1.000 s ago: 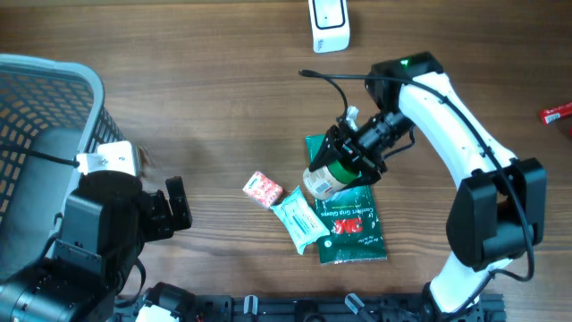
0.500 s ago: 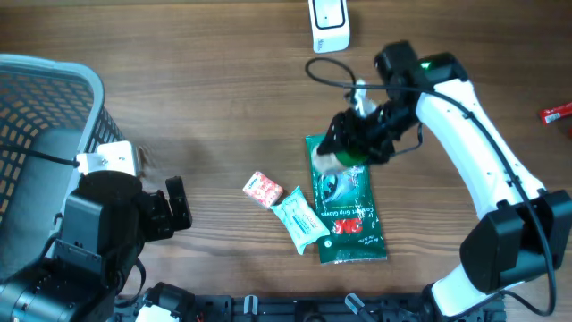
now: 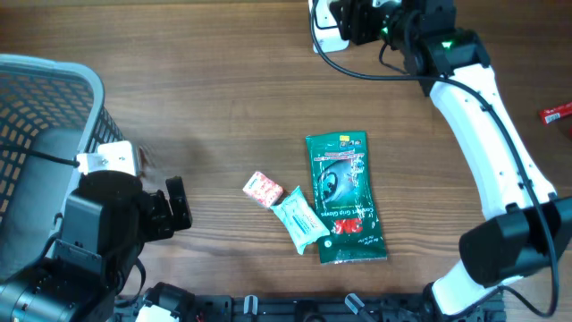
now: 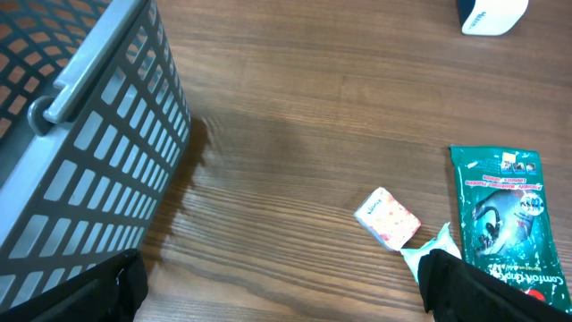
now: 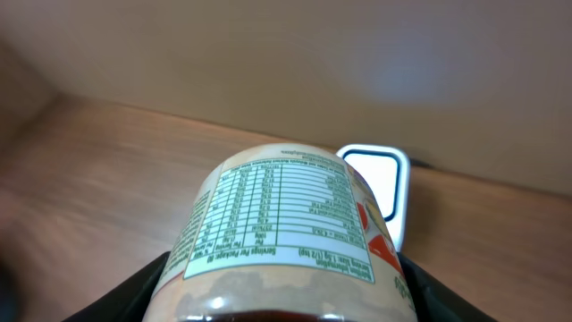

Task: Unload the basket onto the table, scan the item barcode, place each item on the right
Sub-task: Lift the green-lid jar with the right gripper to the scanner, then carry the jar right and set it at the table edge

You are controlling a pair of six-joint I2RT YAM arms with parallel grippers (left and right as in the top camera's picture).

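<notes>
Where my right arm reaches to the 12 o'clock edge of the desk (image 3: 223, 107), my right gripper (image 3: 357, 20) is clamped around the bottle (image 5: 286, 224), one finger on each flank. In the right wrist view the bottle fills the space between those fingers, lying on its side with the nutrition table facing up. The white scanner (image 5: 380, 179) stands just past it at about 1 o'clock, close to the bottle's far end; I cannot tell whether they touch. From overhead the scanner (image 3: 322, 38) is at 9 o'clock of that gripper.

My left gripper (image 4: 286, 291) is spread wide and holds nothing, beside the basket (image 3: 45, 98) at 9 o'clock. A green packet (image 3: 344, 197), a small pink box (image 3: 263, 189) and a pale sachet (image 3: 299, 221) lie mid-desk, toward 6 o'clock.
</notes>
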